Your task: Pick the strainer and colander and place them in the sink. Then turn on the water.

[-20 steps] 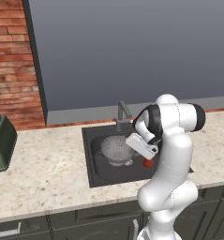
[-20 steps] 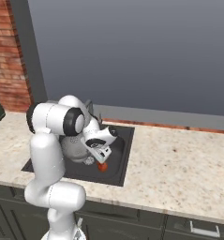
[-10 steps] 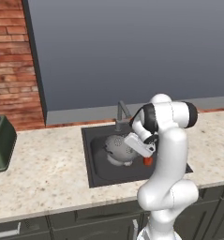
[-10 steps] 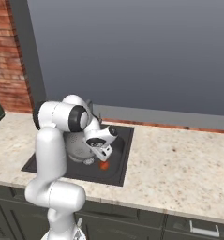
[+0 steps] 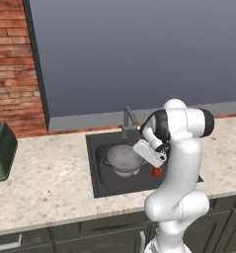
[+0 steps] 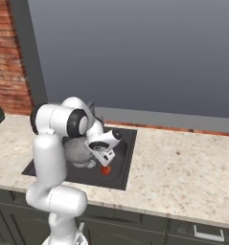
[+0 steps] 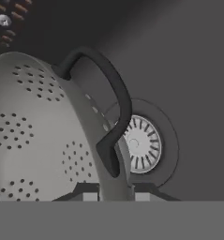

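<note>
The grey perforated colander (image 5: 123,158) stands in the dark sink (image 5: 97,144), left of the drain (image 7: 139,143). My gripper (image 5: 157,165) reaches down into the basin at the colander's right side. In the hand view the colander (image 7: 33,140) looms close, its dark handle (image 7: 114,101) arching just above my gripper (image 7: 115,193). The rim below that handle is pinched between the two fingertips (image 7: 88,193), so the gripper is shut on it. From the right base view, the gripper (image 6: 105,161) hangs beside the colander (image 6: 77,152). The strainer shows in the hand view. No water shows at the faucet (image 5: 129,119).
A small red round thing (image 5: 157,172) lies on the sink floor under my hand. A dark green appliance (image 5: 1,150) stands at the counter's left end. A brick wall (image 5: 16,74) rises at the back left. Speckled counter (image 6: 183,167) stretches right of the sink.
The colander has shifted slightly right within the sink, with my hand at its rim. The arm's upper joints have swung a little to the left.
</note>
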Controlling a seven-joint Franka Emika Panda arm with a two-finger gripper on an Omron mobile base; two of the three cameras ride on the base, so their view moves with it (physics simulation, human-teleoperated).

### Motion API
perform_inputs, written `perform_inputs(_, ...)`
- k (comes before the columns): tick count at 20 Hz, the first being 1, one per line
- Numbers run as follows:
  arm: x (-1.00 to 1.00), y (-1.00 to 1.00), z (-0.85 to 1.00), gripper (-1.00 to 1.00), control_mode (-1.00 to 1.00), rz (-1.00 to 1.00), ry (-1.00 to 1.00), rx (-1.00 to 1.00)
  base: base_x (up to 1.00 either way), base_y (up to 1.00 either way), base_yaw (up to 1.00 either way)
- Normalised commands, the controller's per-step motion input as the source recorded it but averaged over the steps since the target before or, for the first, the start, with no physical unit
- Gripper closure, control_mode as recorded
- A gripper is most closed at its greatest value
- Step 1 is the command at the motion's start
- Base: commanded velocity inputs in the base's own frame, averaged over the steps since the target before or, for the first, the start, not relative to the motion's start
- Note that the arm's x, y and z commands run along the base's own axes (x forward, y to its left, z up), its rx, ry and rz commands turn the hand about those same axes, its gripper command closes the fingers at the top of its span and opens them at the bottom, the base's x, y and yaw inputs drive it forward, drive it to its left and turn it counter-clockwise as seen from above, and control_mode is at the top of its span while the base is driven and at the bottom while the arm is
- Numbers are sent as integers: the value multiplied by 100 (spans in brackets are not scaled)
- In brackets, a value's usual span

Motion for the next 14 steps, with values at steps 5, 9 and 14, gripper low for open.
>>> perform_inputs(5,-92,-7,0,100,-100,-9,0,3,0,0,0)
perform_inputs(9,-20,13,0,100,-100,-8,0,0,0,0,0)
perform_inputs(14,6,32,0,100,-100,-6,-3,0,0,0,0)
